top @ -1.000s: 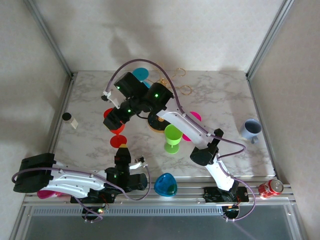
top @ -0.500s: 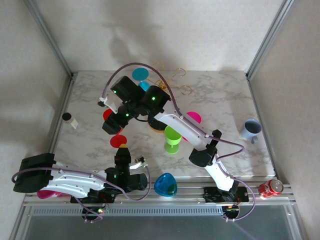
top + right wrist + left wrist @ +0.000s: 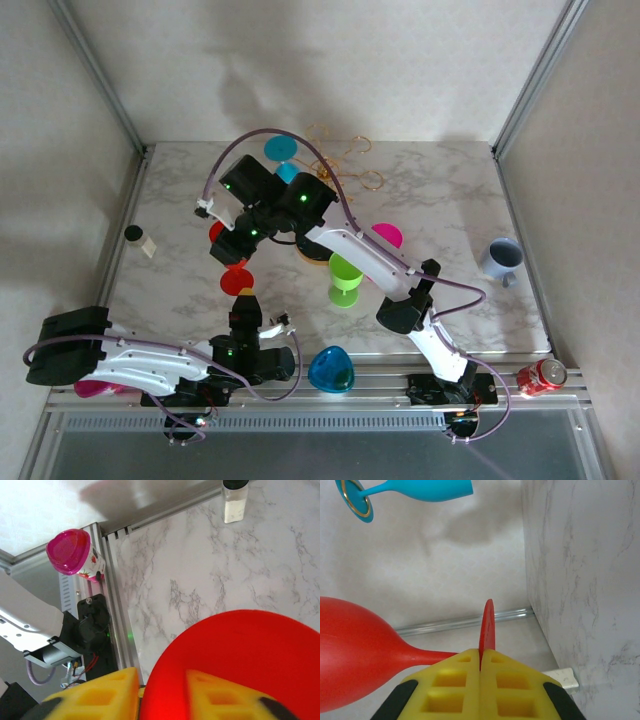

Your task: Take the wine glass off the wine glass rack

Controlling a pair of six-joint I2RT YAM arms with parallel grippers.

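A red wine glass (image 3: 238, 280) lies on its side above the table between my two grippers. My left gripper (image 3: 481, 652) is shut on the edge of its round foot (image 3: 487, 625); the stem runs left to the bowl (image 3: 350, 650). In the top view that gripper (image 3: 243, 297) sits just below the foot. My right gripper (image 3: 162, 675) straddles the bowl's wall (image 3: 250, 640), one finger outside and one seen through the red, closing on it. The gold wire wine glass rack (image 3: 345, 148) stands at the back with a teal glass (image 3: 283, 150) hanging from it.
A green glass (image 3: 346, 275) and a pink glass (image 3: 388, 236) sit by the rack's base. A blue glass (image 3: 330, 370) and another pink one (image 3: 69, 551) are at the front rail. A mug (image 3: 502, 257), a can (image 3: 541, 376) and a small bottle (image 3: 235, 500) lie farther out.
My right arm has shifted slightly left and its jaws have closed in on the red bowl. The left gripper has stayed shut on the foot.
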